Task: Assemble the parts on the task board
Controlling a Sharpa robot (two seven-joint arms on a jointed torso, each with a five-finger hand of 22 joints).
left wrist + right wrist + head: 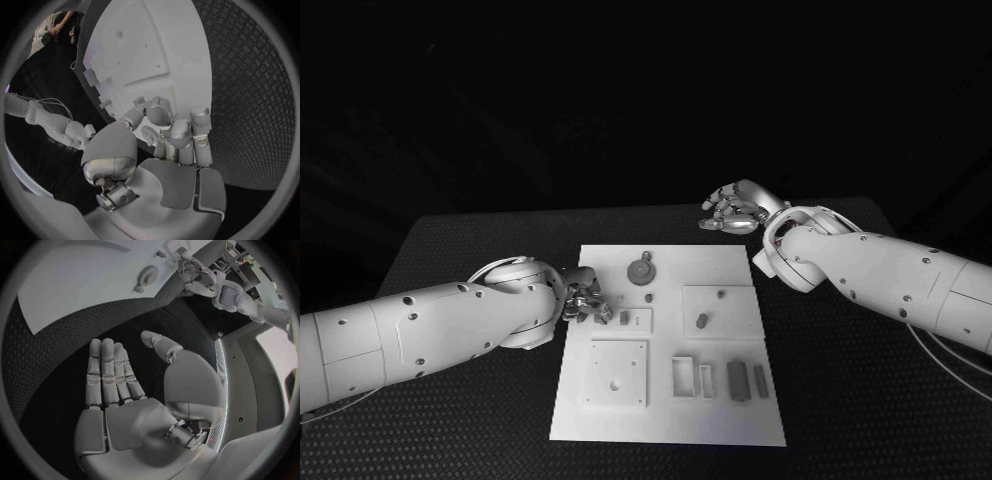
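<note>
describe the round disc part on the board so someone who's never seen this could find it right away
Start at the white task board in the middle of the black table. Go to its far end, the edge nearest the right hand. The round part lies there, just left of centre: the one flat circular disc, while the neighbouring parts are small pegs and rectangular blocks.
</note>
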